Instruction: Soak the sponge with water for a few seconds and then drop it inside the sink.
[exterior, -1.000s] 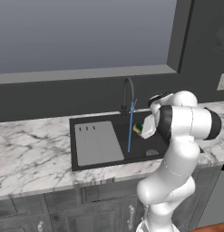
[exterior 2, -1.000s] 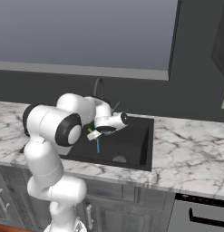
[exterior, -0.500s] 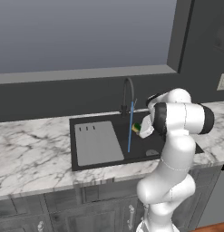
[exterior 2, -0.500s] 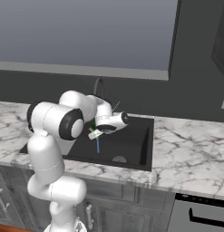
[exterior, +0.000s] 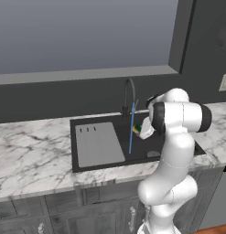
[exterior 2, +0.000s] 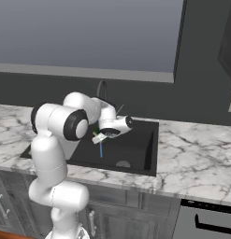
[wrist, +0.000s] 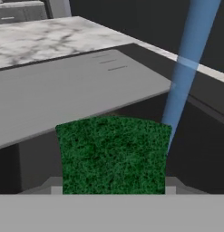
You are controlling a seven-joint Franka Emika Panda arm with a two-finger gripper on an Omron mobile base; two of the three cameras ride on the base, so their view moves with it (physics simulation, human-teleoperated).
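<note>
**Mia:** Where is the small yellow sponge with the dark green top (wrist: 113,154) right now?

**Ben:** The robot's two-finger gripper (exterior: 141,130) is squeezed tight on it. In the hand view the green side sits between the finger tips. It hangs up in the air over the big black sink with the light grey ribbed side panel (exterior: 98,144).

**Mia:** Is it wet?

**Ben:** It is very close. The thin bright blue stream of water (exterior: 131,128) runs down from the dark curved tap (exterior: 128,93). In the hand view the water (wrist: 186,68) passes right by one corner of the sponge. It looks like it just touches the edge, but it is hard to be sure.

**Mia:** So what is done?

**Ben:** The sponge is picked up, the water is on, and the sponge is at the stream. That is the first big part.

**Mia:** And what is left?

**Ben:** It likely needs to sit a bit more under the water for a few seconds. Then the gripper must open and let it drop into the black bowl near the round drain (exterior: 153,154). The sponge is not in the sink yet
</note>
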